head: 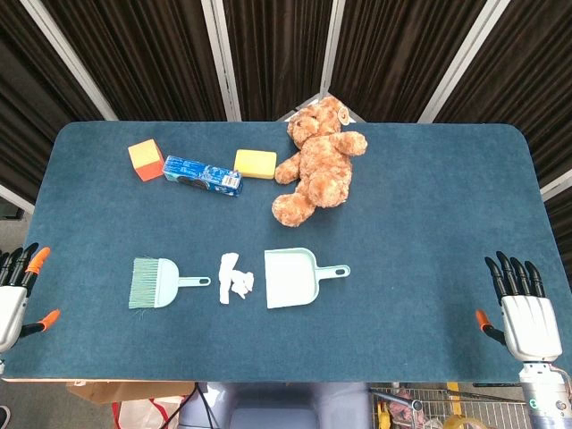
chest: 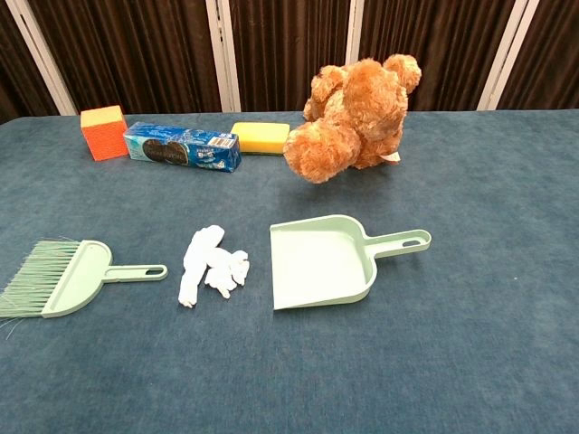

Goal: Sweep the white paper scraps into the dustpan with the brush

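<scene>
Head view – both hands spread, empty – blue box lettering unreadable

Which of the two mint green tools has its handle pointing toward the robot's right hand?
The dustpan, right of the paper scraps. Its handle points toward the right hand; so does the brush handle, but that ends at the scraps.

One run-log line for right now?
phase: not started | brush: untouched | paper scraps: between brush and dustpan | left hand: open | right hand: open
</scene>
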{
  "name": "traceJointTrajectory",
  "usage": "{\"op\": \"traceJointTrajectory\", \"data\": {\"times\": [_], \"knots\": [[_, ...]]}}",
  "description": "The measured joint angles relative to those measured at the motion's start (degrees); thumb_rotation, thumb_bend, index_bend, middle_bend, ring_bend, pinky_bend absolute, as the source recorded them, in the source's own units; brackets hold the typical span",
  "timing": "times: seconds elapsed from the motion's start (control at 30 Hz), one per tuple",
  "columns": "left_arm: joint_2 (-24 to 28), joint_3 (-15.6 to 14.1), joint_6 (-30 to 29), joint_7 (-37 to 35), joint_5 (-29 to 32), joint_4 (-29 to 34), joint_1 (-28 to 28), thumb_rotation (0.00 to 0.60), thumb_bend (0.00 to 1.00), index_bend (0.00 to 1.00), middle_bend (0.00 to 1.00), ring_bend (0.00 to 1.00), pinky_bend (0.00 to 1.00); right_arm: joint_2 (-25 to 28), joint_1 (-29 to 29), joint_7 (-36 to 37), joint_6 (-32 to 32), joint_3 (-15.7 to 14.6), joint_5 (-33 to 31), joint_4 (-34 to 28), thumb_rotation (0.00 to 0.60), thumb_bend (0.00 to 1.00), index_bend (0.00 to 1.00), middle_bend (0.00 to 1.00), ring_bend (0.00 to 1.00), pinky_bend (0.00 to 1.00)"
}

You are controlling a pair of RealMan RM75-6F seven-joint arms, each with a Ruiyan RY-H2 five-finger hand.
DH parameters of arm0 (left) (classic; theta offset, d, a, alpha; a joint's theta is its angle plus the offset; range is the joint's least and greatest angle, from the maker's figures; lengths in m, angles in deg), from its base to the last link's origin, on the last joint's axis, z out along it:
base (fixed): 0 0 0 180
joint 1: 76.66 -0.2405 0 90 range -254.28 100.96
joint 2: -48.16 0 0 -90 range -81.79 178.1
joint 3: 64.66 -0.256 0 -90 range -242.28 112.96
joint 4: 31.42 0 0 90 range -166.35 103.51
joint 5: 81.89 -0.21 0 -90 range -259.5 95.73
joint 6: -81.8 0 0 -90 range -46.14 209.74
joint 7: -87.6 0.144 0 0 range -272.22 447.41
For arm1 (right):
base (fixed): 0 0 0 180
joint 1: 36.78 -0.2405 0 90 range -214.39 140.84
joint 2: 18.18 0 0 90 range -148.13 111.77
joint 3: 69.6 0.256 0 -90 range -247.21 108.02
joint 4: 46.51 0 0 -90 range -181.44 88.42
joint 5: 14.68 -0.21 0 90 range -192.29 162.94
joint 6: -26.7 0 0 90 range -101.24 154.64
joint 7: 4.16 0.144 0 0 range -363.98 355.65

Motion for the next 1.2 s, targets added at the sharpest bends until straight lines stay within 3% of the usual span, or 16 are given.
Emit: {"op": "traceJointTrajectory", "data": {"times": [0.9,0.97,1.0,1.07,1.17,1.2], "knots": [[-0.1,-0.1,0.1,0.8,-0.5,0.7,0.3,0.6,0.0,0.0,0.0,0.0,0.02,0.5,0.3,1.1,0.5,-0.3,0.6,0.2,0.6,0.31,0.0,0.0,0.01,0.02],[-0.1,-0.1,-0.1,0.8,-0.5,0.7,0.2,0.6,0.0,0.0,0.0,0.0,0.02,0.4,0.2,1.5,0.4,-0.2,0.8,0.1,0.6,0.31,0.0,0.06,0.1,0.17],[-0.1,-0.1,-0.2,0.7,-0.5,0.7,0.1,0.6,0.0,0.0,0.0,0.0,0.02,0.4,0.0,1.6,0.4,-0.2,1.0,-0.1,0.6,0.31,0.0,0.17,0.21,0.31],[0.0,0.0,-0.3,0.5,-0.3,0.8,0.0,0.6,0.0,0.0,0.0,0.0,0.02,0.3,-0.4,1.9,0.5,0.1,1.7,-0.5,0.6,0.31,0.01,0.46,0.49,0.59],[0.0,0.1,-0.2,0.5,0.0,0.7,0.0,0.6,0.0,0.0,0.0,0.0,0.02,-0.3,-1.6,2.4,0.4,1.0,2.5,-1.0,0.6,0.31,0.12,0.76,0.78,0.8],[0.0,0.1,-0.1,0.5,0.1,0.7,0.0,0.6,0.0,0.0,0.0,0.0,0.02,-0.5,-2.1,2.5,0.3,1.3,2.7,-1.1,0.6,0.31,0.16,0.8,0.82,0.82]]}}
